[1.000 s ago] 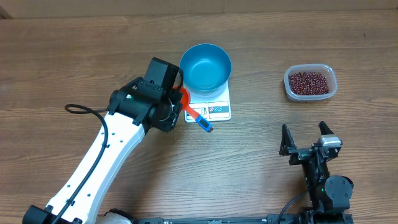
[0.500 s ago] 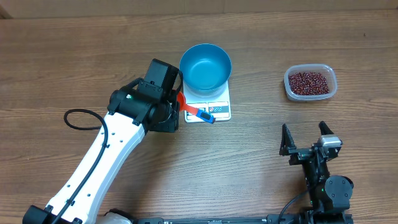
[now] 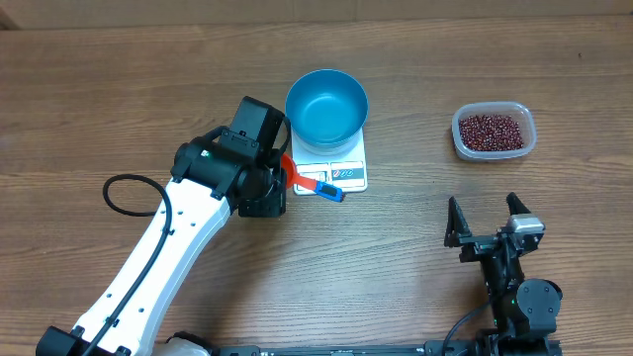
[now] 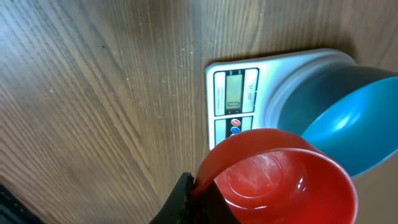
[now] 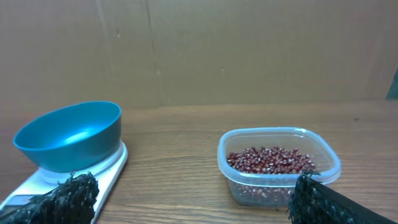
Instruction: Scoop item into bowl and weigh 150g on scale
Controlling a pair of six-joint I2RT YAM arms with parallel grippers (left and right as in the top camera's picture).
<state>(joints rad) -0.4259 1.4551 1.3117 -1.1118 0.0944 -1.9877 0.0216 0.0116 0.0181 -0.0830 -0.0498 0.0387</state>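
Two claws differ: the left gripper is clamped on a red scoop that hangs over the scale's display edge, hiding part of it. The bowl sits on the scale. The beans lie in a clear tub, well apart to the right. The right gripper gapes wide.

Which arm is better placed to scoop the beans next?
Left, likely: the left end effector is shut on the red scoop, empty, by the scale. The right end effector is open and bare, nearer the tub of beans but without a tool.
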